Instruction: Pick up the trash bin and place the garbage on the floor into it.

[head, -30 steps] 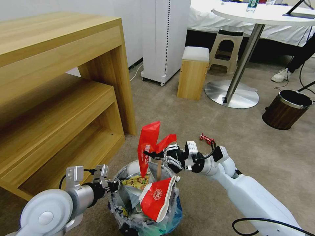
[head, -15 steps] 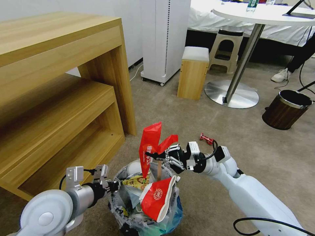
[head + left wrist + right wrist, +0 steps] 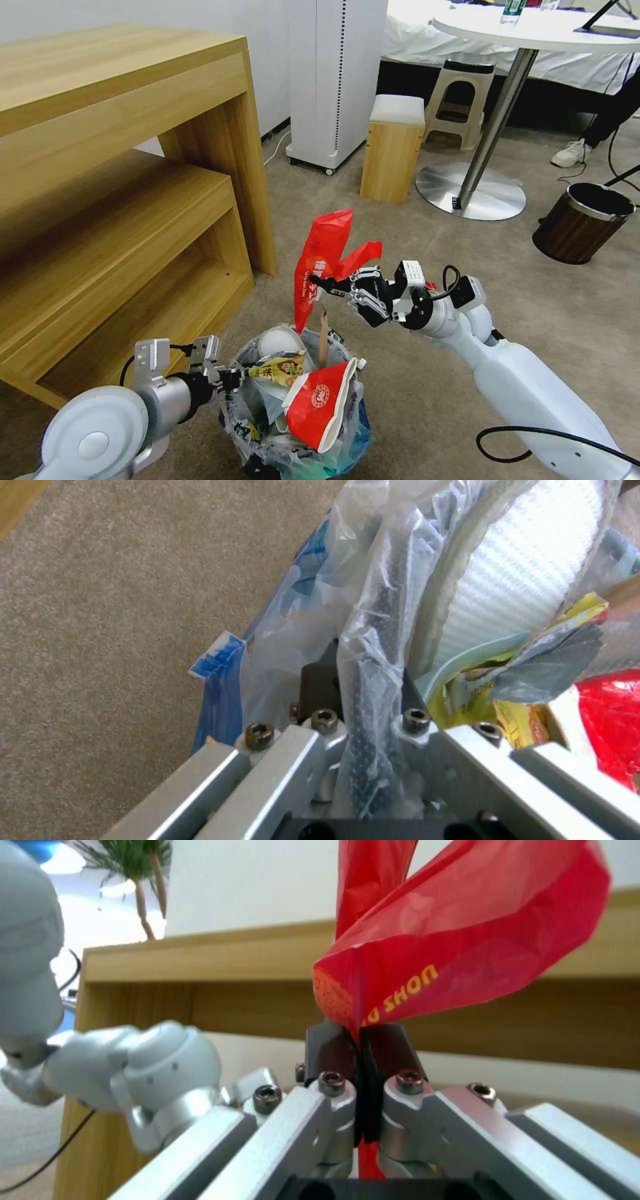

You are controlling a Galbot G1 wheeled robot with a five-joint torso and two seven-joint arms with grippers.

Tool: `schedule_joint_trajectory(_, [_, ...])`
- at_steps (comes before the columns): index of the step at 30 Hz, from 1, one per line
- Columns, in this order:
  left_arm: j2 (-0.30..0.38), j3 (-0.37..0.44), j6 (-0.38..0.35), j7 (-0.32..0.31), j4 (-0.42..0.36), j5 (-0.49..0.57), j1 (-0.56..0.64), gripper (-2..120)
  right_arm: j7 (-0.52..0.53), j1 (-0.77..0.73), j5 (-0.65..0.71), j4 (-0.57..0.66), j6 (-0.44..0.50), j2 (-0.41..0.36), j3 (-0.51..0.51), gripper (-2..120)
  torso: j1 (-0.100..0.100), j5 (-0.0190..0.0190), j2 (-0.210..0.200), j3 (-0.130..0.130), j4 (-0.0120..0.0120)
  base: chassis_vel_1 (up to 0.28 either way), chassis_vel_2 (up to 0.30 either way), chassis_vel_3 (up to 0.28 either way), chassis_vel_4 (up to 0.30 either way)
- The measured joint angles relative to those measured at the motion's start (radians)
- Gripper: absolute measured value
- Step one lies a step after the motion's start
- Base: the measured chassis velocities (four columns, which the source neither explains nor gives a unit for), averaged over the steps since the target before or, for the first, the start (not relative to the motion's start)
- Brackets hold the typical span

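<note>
Trash bin (image 3: 293,427), low in your head view on the carpet (image 3: 413,247) beside the wooden shelf unit (image 3: 127,200): a round black bin lined with a crinkly clear bag, heaped with garbage, including a crushed red-white bowl (image 3: 319,403), a yellow wrapper (image 3: 280,368), a white rounded item (image 3: 280,340) and an upright wooden stick (image 3: 323,339). Your left gripper (image 3: 230,379) sits at the bin's near-left rim. Your left wrist view adds what the head view cannot resolve: the fingers are closed on the bag-covered rim (image 3: 373,680), with a white ribbed piece (image 3: 520,575) just inside and a blue patch of bag (image 3: 220,655) outside.

Your right gripper (image 3: 333,287) hangs above the bin, apart from its contents, pinching a red wrapper (image 3: 323,263) whose lower tip reaches toward the stick. Your right wrist view (image 3: 360,1040) confirms the jaws are fully closed on a fold of the wrapper (image 3: 453,940), yellow lettering showing.

A small red scrap (image 3: 432,285) lies on the carpet behind your right wrist. A brown bin with metal rim (image 3: 583,223) stands well apart on the right.
</note>
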State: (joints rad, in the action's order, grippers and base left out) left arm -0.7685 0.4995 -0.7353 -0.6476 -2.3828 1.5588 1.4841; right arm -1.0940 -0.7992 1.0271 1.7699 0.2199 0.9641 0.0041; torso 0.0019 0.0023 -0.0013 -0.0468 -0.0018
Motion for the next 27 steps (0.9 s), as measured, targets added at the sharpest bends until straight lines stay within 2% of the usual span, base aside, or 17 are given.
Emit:
schedule_joint_trajectory(10, [0.005,0.001,0.0,0.01,-0.004,0.004,0.001,1,-0.008,-0.01,-0.059,-0.041,0.003,0.017,-0.089,0,0.0,-0.0001,0.0,0.0,0.0,0.0,0.0,0.0,0.0])
schedule_joint_trajectory(17, [0.008,0.004,0.0,0.012,-0.005,0.004,0.002,1,0.003,-0.007,-0.06,-0.042,0.004,0.018,-0.099,0,0.0,-0.0001,0.0,0.0,0.0,0.0,0.0,0.0,0.0])
schedule_joint_trajectory(18, [0.008,0.004,0.0,0.013,-0.005,0.004,0.002,1,0.009,-0.009,-0.061,-0.043,0.004,0.017,-0.099,6,0.0,-0.0001,0.0,0.0,0.0,0.0,0.0,0.0,0.0])
schedule_joint_trajectory(19, [0.008,0.004,0.0,0.013,-0.005,0.004,0.002,1,0.009,-0.009,-0.061,-0.043,0.004,0.017,-0.099,6,0.0,-0.0001,0.0,0.0,0.0,0.0,0.0,0.0,0.0])
schedule_joint_trajectory(22, [0.008,0.003,0.0,0.014,-0.004,0.003,0.0,1,0.025,-0.016,-0.069,-0.045,0.007,0.014,-0.103,19,0.0,-0.0001,0.0,0.0,0.0,0.0,0.0,0.0,0.0])
schedule_joint_trajectory(23, [0.008,0.003,0.0,0.014,-0.004,0.003,0.0,1,0.025,-0.016,-0.069,-0.045,0.007,0.014,-0.103,19,0.0,-0.0001,0.0,0.0,0.0,0.0,0.0,0.0,0.0])
schedule_joint_trajectory(27, [0.008,0.002,0.0,0.017,-0.001,-0.001,-0.002,1,0.027,-0.018,-0.07,-0.044,0.007,0.012,-0.104,34,0.0,-0.0001,0.0,0.0,0.0,0.0,0.0,0.0,0.0])
